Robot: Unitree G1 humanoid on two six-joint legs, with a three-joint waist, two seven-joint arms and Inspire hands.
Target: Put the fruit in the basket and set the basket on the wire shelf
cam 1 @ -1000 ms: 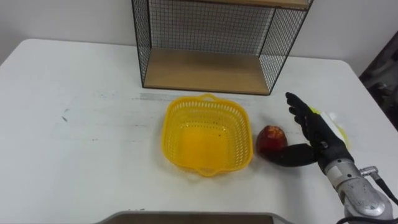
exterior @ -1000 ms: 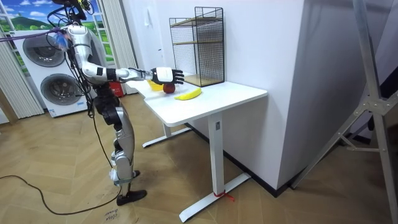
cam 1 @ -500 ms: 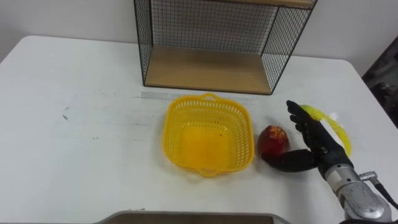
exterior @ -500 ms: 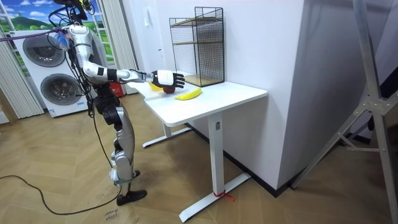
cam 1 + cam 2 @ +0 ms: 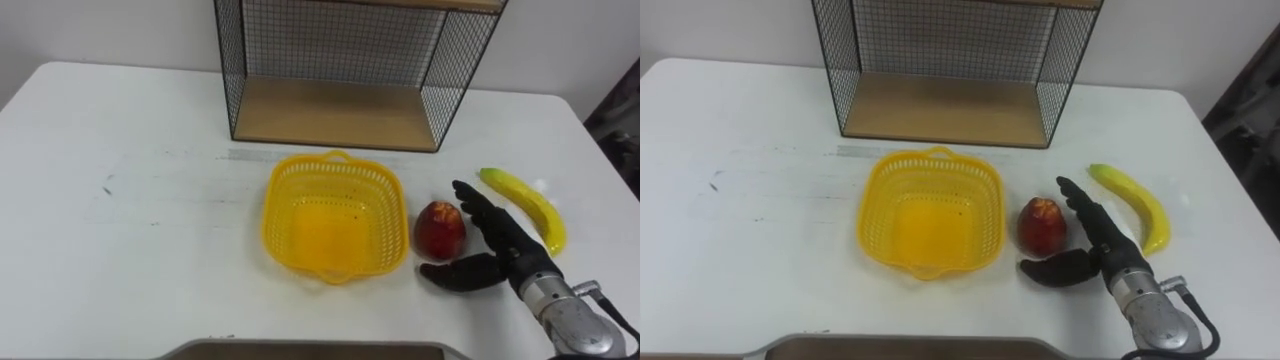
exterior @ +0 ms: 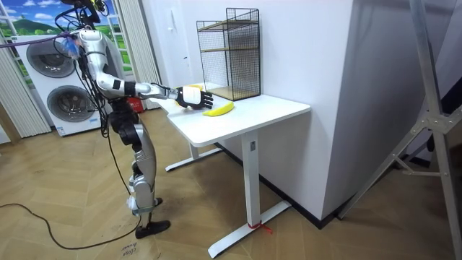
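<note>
Apple [image 5: 439,228] on white table [image 5: 120,240], just right of yellow basket [image 5: 333,161], not in it. Red skin, paler patch on top, round and smooth-looking, so probably prone to rolling if nudged. Left eye view: right hand [image 5: 503,240] in from lower right, spread wide, holding nothing. Straight fingers along the apple's right side, thumb out along its near side. Can't tell whether skin is touched. Banana [image 5: 525,205] flat on the table farther right, beyond the fingers. Basket empty. Wire shelf [image 5: 330,112] at far edge, right behind basket, lower board free. Room view: standing at the table's end on the room view's left, right arm stretched out over the top, hand down by the fruit, shelf at the far side by the wall. Right eye view: same layout, hand cupped round the apple from right and near side, not closed. Read as: reach-to-grasp on first fruit, task at its very start, both fruits loose, basket not yet moved. Next, probably: close fingers and thumb round apple without shoving it left into basket wall, lift, carry left over rim, release. Then same for banana, then basket up to shelf.
</note>
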